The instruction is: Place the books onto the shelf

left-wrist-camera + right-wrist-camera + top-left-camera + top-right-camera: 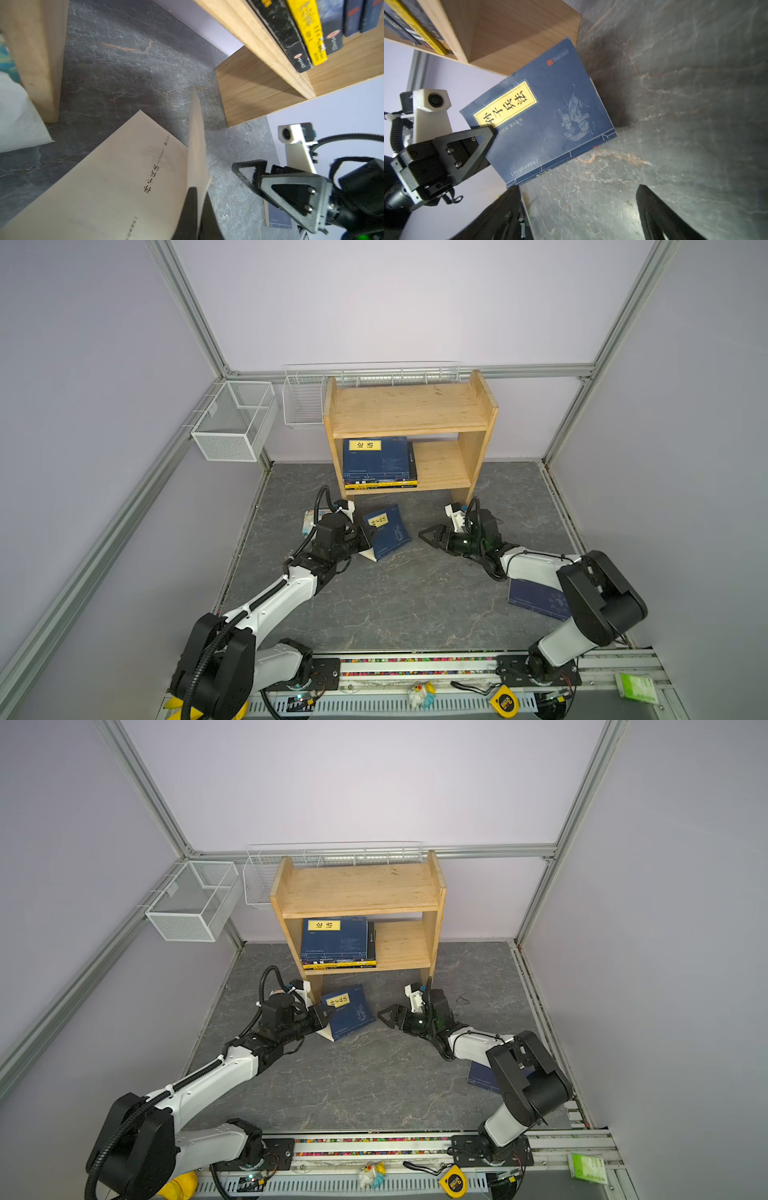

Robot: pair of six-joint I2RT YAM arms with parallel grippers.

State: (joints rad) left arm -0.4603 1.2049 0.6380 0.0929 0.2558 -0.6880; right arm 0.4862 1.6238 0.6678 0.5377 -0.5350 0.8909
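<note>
Pinches a navy book (pixel 388 533) by its page edge with the left gripper (pixel 368 538), pressed fully together on the paper. Holds it tilted just in front of the shelf (pixel 409 410), near the shelf's left leg. Cannot tell whether its lower corner touches the grey mat (pixel 415 605).

Shows in the right wrist view as cover (pixel 550 116) toward the camera, yellow title label next to the left gripper's finger. Shows in the left wrist view as a cream title page (pixel 124 176) fanned away from the page block clamped between the fingers (pixel 190 209).

Hangs the right gripper (pixel 428 536) in front of the shelf's right leg, spread wide, pinching nothing. Points it at the held book, clearly apart from it.

Has a stack of books (pixel 378 464) lying flat on the left half of the shelf's lower board: navy on top, with black, yellow and navy spines (pixel 307 31) in the left wrist view.

Leaves one more navy book (pixel 536 597) flat on the mat, well in front and to the right of the shelf, partly hidden under the right arm.

Spots a white soft packet (pixel 308 522) beside the shelf's left leg, mostly hidden behind the left wrist.
</note>
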